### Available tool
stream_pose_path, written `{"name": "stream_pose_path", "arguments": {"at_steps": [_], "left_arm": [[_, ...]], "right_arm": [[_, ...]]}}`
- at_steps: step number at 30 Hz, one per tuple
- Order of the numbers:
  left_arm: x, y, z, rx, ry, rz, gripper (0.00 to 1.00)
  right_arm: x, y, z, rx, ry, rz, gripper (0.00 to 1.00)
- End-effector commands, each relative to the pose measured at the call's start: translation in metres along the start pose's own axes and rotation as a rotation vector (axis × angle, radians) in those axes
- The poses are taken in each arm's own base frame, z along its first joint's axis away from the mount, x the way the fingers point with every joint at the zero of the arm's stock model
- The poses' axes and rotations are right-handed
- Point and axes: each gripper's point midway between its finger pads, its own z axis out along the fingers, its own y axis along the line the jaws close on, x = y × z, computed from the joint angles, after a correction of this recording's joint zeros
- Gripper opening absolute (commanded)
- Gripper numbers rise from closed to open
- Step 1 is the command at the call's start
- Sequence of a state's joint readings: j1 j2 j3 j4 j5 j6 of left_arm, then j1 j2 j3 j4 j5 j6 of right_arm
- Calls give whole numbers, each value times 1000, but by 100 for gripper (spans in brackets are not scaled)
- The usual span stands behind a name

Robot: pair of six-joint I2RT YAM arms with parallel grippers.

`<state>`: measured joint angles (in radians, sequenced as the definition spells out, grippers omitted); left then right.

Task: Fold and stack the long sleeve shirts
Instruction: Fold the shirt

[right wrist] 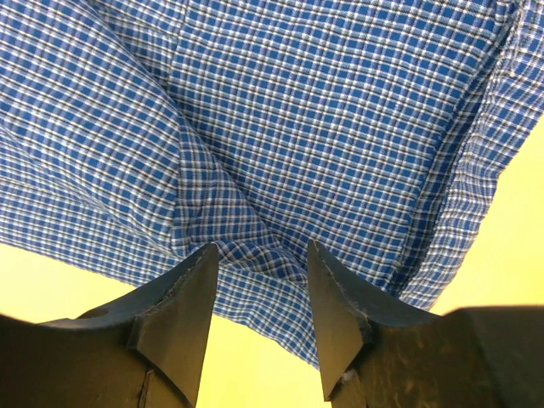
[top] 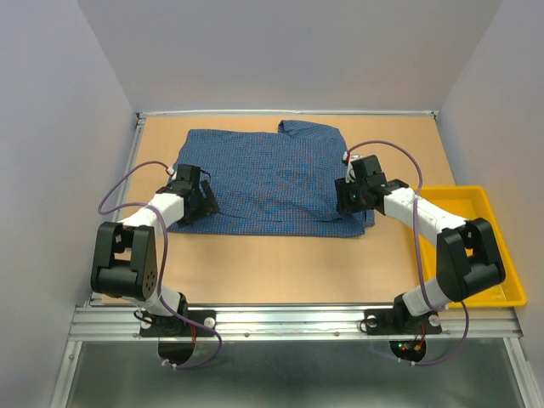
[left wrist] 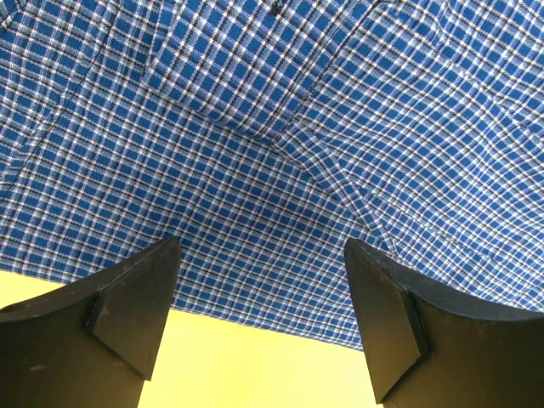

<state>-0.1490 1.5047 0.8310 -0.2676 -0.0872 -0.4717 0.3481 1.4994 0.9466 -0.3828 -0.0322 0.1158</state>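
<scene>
One long sleeve shirt (top: 272,178), blue fine-checked, lies spread flat in a rough rectangle on the table, its collar at the far right corner. My left gripper (top: 200,200) hangs open and wide at the shirt's near left edge. In the left wrist view the hem of the shirt (left wrist: 255,127) runs between the fingers of the left gripper (left wrist: 261,246), with nothing held. My right gripper (top: 347,197) is at the shirt's right edge. Its jaws stand partly apart over a puckered ridge of the shirt (right wrist: 323,110), the fingertips of the right gripper (right wrist: 262,248) against the cloth.
A yellow plastic tray (top: 463,204) sits at the right edge of the table, beside the right arm. Bare wooden table (top: 280,263) runs between the shirt and the arm bases. White walls close in the left, far and right sides.
</scene>
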Motion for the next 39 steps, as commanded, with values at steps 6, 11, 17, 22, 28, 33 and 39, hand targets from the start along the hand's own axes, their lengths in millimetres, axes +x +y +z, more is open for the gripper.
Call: {"name": "stream_pose_path", "arguments": {"at_steps": [6,11,17,22,28,33,39], "left_arm": [[-2,9,4,-32,-11,38,90],[0,9,6,-29,-4,38,90],[0,9,7,-30,-3,40,90],[1,9,8,-32,1,39,90],[0,11,7,-42,-6,35,90],[2,14,7,-50,0,33,90],[1,16,8,-59,-1,29,90]], "right_arm": [[21,-11,5,19,39,-49,52],[27,-16,11,42,63,-35,44],[19,-12,4,18,36,-32,43],[30,-8,7,-7,74,-19,43],[33,-27,10,122,92,57,37],[35,-34,12,168,106,87,26],[35,-41,11,188,109,107,8]]}}
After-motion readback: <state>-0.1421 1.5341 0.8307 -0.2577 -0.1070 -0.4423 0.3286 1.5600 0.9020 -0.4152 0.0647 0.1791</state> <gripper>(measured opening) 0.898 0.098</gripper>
